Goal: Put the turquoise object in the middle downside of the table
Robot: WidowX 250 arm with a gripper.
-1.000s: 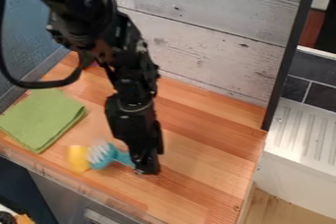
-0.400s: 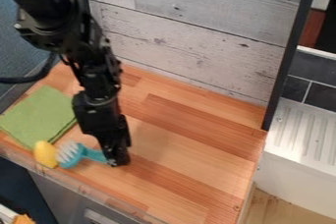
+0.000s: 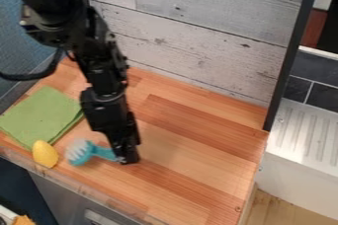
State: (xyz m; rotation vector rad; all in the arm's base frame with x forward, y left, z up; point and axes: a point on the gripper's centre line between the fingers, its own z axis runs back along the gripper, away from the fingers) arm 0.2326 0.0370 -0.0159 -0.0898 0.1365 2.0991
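Camera view, looking down at a slant: my black gripper (image 3: pixel 127 159) points down over a wooden table (image 3: pixel 198 169), toward the front and left of the view. It is clenched on the handle end of the turquoise brush (image 3: pixel 79 156), whose pale bristled head points left. Whether the brush touches the wood or hangs just above it, I cannot tell.

The step in hand, as I judge it, is carrying the brush to the middle of the table's near side, so the placing is unfinished. I would raise it slightly, then swing toward the view's right and a little nearer the camera, grip firm. Held by one end, the brush may droop or twist at its heavier head. I should stop well inside the front edge (image 3: pixel 99 193), lower until head and handle both rest, then release gently and lift straight up.

Just beside the bristles, to the left, sits a yellow object (image 3: pixel 45 154) shaped like a lemon; a swing that way could knock it over the edge. Behind both lies a folded green cloth (image 3: pixel 41 115). A grey plank wall (image 3: pixel 191 31) backs the table, and a dark post (image 3: pixel 290 56) rises at its right, both away from my path.
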